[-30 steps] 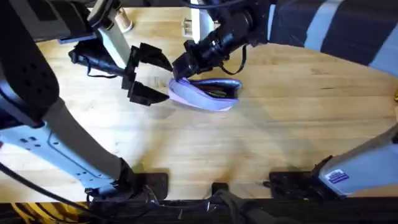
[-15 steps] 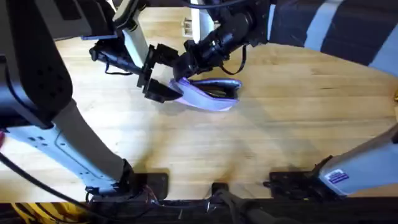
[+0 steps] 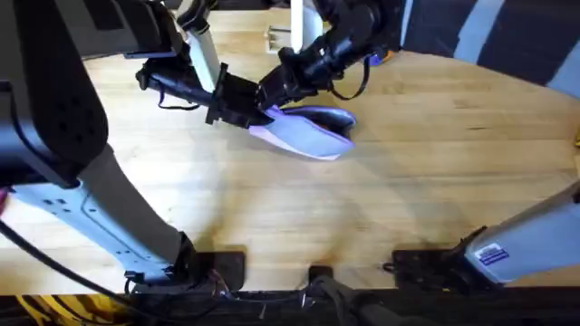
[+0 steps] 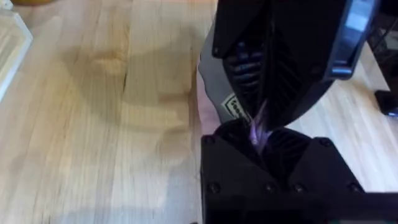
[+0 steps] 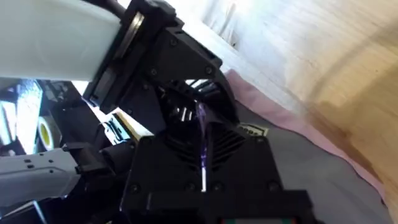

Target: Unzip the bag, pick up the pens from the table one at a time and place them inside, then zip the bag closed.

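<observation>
The soft lavender fabric pouch (image 3: 306, 133) lies on the light wooden plank table (image 3: 381, 208), far of centre. The left gripper (image 3: 255, 119) and right gripper (image 3: 268, 96) both pinch its left end.

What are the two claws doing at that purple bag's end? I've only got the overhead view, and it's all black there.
Observer: The left wrist view shows the left gripper shut on a thin purple fold of the bag.
Operator: And the other one?
Observer: In its own wrist view the right gripper pinches a purple strip too, nose to nose with the left.
Operator: Anything else there?
Observer: A small label sits on the bag beside the grippers.
</observation>
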You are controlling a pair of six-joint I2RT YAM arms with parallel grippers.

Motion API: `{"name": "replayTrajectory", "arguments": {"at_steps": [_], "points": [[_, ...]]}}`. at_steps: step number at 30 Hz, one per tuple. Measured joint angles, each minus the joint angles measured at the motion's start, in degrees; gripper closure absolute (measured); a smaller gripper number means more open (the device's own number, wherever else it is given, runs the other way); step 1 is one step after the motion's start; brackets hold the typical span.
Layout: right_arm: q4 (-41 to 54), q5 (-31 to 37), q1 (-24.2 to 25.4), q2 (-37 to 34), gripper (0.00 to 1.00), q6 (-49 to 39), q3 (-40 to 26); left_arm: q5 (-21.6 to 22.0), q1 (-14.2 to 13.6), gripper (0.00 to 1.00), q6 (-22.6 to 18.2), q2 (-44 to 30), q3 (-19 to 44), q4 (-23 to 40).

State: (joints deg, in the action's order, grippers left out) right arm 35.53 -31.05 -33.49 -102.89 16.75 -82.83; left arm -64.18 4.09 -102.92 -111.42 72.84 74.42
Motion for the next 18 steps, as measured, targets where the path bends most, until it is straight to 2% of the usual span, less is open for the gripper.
{"name": "replayTrajectory", "arguments": {"at_steps": [12, 16, 18], "points": [[3.12, -6.24, 5.53, 0.00, 0.971, 0.15, -0.59, -4.45, -1.28, 0.959, 0.95, -0.01, 0.00, -0.74], [4.53, -6.34, 6.79, 0.00, 0.971, -0.12, -0.95, -4.18, -1.32, 0.959, 0.97, -0.01, 0.00, -0.78], [6.13, -4.31, 7.57, 0.02, 0.971, -0.68, -1.22, -2.90, -1.17, 0.959, 0.97, -0.01, 0.00, -0.75]]}}
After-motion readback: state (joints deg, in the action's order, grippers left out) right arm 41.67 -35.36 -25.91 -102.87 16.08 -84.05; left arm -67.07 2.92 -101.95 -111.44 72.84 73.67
